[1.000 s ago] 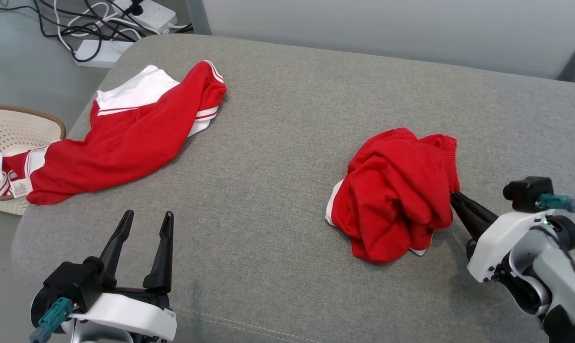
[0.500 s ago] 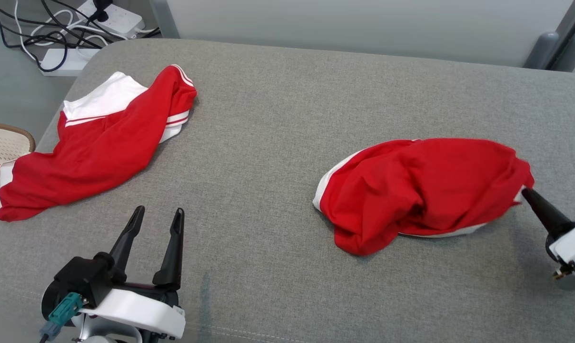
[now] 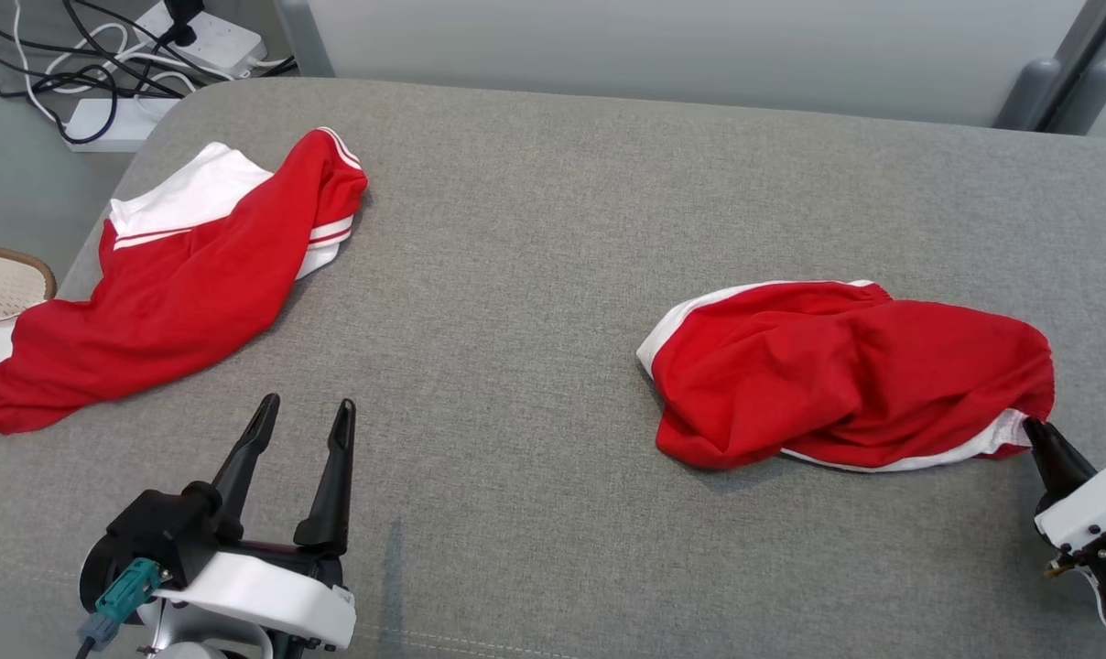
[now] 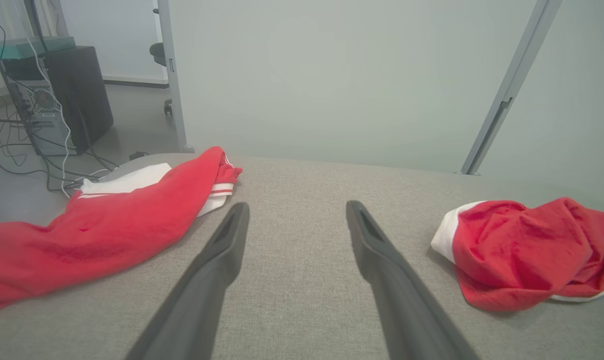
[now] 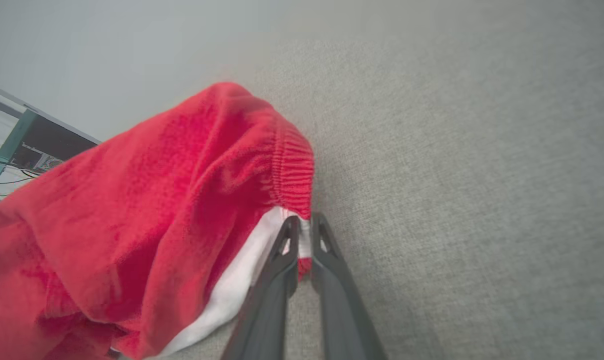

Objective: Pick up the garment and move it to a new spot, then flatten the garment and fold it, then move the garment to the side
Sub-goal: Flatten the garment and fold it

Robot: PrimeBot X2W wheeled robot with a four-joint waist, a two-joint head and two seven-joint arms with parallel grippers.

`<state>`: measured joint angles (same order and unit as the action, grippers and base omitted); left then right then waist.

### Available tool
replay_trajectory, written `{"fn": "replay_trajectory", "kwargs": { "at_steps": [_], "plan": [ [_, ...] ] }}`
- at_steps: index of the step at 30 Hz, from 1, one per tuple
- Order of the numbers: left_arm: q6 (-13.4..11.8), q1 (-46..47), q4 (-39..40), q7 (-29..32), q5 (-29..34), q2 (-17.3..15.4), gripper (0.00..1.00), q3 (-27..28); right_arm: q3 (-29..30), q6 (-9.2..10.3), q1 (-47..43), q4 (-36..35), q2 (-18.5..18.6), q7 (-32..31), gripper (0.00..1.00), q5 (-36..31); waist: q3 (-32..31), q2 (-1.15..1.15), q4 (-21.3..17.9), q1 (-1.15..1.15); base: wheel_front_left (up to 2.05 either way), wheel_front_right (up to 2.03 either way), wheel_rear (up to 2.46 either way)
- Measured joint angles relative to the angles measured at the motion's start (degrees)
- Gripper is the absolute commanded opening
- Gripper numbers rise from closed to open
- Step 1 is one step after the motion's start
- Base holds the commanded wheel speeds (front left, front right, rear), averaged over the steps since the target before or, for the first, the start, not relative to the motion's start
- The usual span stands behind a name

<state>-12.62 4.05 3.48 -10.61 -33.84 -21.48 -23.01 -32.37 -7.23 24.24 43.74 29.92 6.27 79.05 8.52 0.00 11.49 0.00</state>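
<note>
The garment (image 3: 846, 375) is a crumpled red piece with white trim and an elastic waistband, lying on the right side of the grey cushioned surface (image 3: 553, 229). My right gripper (image 3: 1034, 428) is shut on its right corner, where the white trim meets the red band. The right wrist view shows that gripper (image 5: 304, 222) pinching the white and red hem of the garment (image 5: 147, 210). My left gripper (image 3: 304, 414) stands open near the front left, holding nothing. In the left wrist view the garment (image 4: 527, 250) lies to the right of my left gripper (image 4: 297, 210).
A second red and white garment (image 3: 178, 293) sprawls across the far left of the surface, its end hanging over the edge by a pale basket (image 3: 4, 279). Power strips and cables (image 3: 205, 41) lie on the floor beyond the far left corner.
My right gripper has pulled the garment's corner to the right and toward the front, stretching the bundle out long and low. The head camera has shifted. The left gripper stays put.
</note>
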Motion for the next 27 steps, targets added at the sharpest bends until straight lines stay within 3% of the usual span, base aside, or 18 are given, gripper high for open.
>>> {"fn": "replay_trajectory", "kwargs": {
  "at_steps": [8, 11, 15, 21, 27],
  "plan": [
    [-0.4, -0.1, 0.6, 0.1, 0.0, -1.2, 1.0, 0.6, 0.6, 0.0, 0.9, -2.8, 1.1, 7.0, 1.0, -6.6, -1.3, 0.0, -1.2, 0.0, 0.0, 0.0, 0.0],
    [-0.8, -0.2, 1.3, 0.1, -0.1, -1.6, 1.0, 1.2, 3.0, 0.0, 0.8, -4.8, 1.4, 7.5, 1.0, -9.6, -1.9, 0.0, -1.9, 0.0, 0.0, 0.0, 0.0],
    [-1.7, -0.9, 2.1, 0.5, -0.1, -2.8, 1.0, 2.1, 9.8, 0.0, -1.3, -11.0, 0.7, 8.0, 1.0, -18.3, -2.5, 0.0, -3.6, 0.0, 0.0, 0.0, 0.0],
    [-2.6, -1.5, 3.5, 1.1, -0.1, -3.4, 1.0, 2.7, 16.8, 0.0, -9.3, -22.9, -4.4, 8.0, 1.0, -37.7, -3.1, 0.0, -5.6, 0.0, 0.0, 0.0, 0.0],
    [-3.1, -1.6, 3.9, 1.5, -0.1, -3.6, 1.0, 2.7, 22.8, 0.0, -19.3, -33.4, -12.0, 8.0, 1.0, -51.1, -3.5, 0.0, -6.3, 0.0, 0.0, 0.0, 0.0]
  ]
}}
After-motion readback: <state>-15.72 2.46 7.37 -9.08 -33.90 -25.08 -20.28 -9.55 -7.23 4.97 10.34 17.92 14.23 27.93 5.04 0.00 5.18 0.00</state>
